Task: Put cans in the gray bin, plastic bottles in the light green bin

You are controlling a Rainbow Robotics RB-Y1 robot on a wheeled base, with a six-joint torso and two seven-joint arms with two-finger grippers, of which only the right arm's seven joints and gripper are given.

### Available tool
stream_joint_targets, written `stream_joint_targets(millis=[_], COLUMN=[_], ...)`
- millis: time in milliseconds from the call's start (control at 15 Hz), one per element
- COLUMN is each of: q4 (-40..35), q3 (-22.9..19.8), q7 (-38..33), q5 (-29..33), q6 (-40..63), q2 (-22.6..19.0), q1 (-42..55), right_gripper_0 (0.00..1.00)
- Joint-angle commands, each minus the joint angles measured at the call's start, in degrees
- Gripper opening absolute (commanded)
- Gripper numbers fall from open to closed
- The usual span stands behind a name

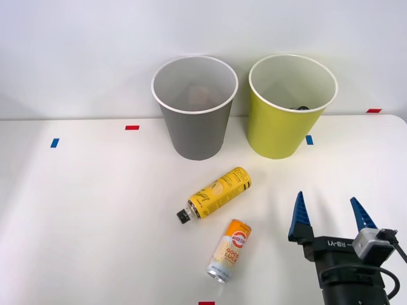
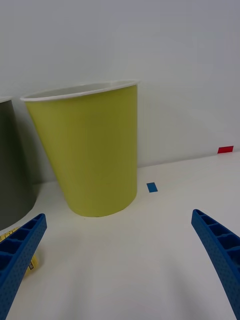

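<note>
Front view: right pincer (image 1: pixel 331 219) released, blue fingers spread, empty, over the bench (image 1: pixel 82 210) at the near right. Just to its left lies the orange-and-cream can (image 1: pixel 229 250) on its side; the yellow bottle (image 1: pixel 216 194) lies beyond it, black cap toward the left. Further back stand the gray bin (image 1: pixel 194 108) and light green bin (image 1: pixel 291 108), side by side, upright.

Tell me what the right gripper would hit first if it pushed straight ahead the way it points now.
Probably the light green bin. The right gripper, open and empty, faces the bin across bare table in the wrist view, though the bin sits somewhat off-centre, so it might just graze its side.
</note>
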Motion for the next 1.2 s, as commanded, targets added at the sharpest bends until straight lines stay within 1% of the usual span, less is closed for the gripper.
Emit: stream_joint_targets(millis=[67, 267, 400, 467, 600, 733, 933, 1000, 1133, 1200], q4=[0.0, 0.6, 5.8, 6.7, 6.6, 6.6, 6.6, 6.6, 6.5, 6.5], q3=[-0.4, -0.4, -1.4, -1.4, -0.7, 0.4, 2.4, 2.6, 3.1, 3.2], q7=[-5.4, -5.5, -5.8, -6.1, -5.8, -5.1, -3.5, -2.4, 4.5, 5.8], q5=[4.7, 6.0, 7.1, 7.3, 8.1, 9.3, 9.6, 9.6, 8.7, 8.5], q6=[-0.1, -1.4, -7.3, -8.0, -8.6, -9.5, -11.2, -11.7, -12.0, -12.0], q2=[0.7, 0.7, 0.3, -0.5, -0.6, -1.9, -5.7, -6.2, -6.2, -6.2], q1=[1.1, 2.3, 0.8, 0.3, 1.4, 3.7, 6.3, 7.0, 9.1, 9.9], right_gripper_0=[1.0, 1.0, 1.0, 1.0, 1.0, 1.0, 1.0, 1.0, 1.0, 1.0])
